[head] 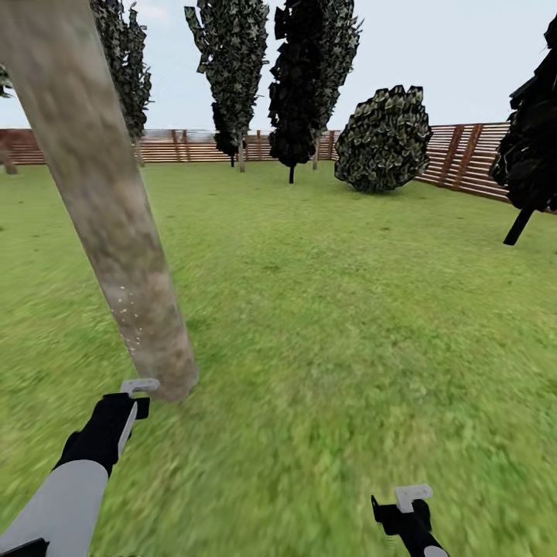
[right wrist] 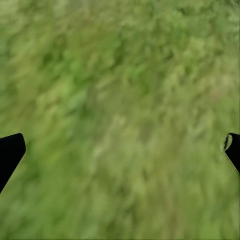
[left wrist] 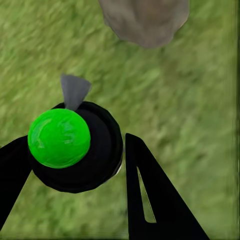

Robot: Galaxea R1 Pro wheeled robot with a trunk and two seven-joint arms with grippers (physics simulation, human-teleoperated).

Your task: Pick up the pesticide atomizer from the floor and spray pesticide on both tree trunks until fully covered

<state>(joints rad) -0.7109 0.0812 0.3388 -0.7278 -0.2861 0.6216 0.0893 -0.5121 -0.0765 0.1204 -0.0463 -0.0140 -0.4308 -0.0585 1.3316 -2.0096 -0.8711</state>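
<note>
Step in hand looks like spraying tree 1: the tree trunk (head: 116,224) leans across the head view, and the left gripper (head: 133,396) sits just beside its base, on the robot's side. A patch of fine whitish specks shows on the trunk low down, just above the gripper, likely spray already landed; the rest of the trunk looks bare. In the left wrist view the fingers (left wrist: 155,200) are clamped around a black rounded body with a bright green ball on top and a grey nozzle tip pointing toward the trunk base (left wrist: 145,20); this reads as the pesticide atomizer (left wrist: 75,147), though its colours differ from a whitish bottle, so that ID is a judgement. The right gripper (head: 410,503) hangs well apart from the trunk over the lawn (head: 348,309), jaws spread wide and holding nothing, as the right wrist view shows grass between the fingertips (right wrist: 10,152). To do this well: keep the nozzle aimed square at the trunk, sweep upward from the speckled patch along the lean, then work round the sides. Risk: this close, the wrist may bump the trunk or overspray onto grass. The fence (head: 472,158) and dark cypresses (head: 309,77) stand far beyond the trunk.
</note>
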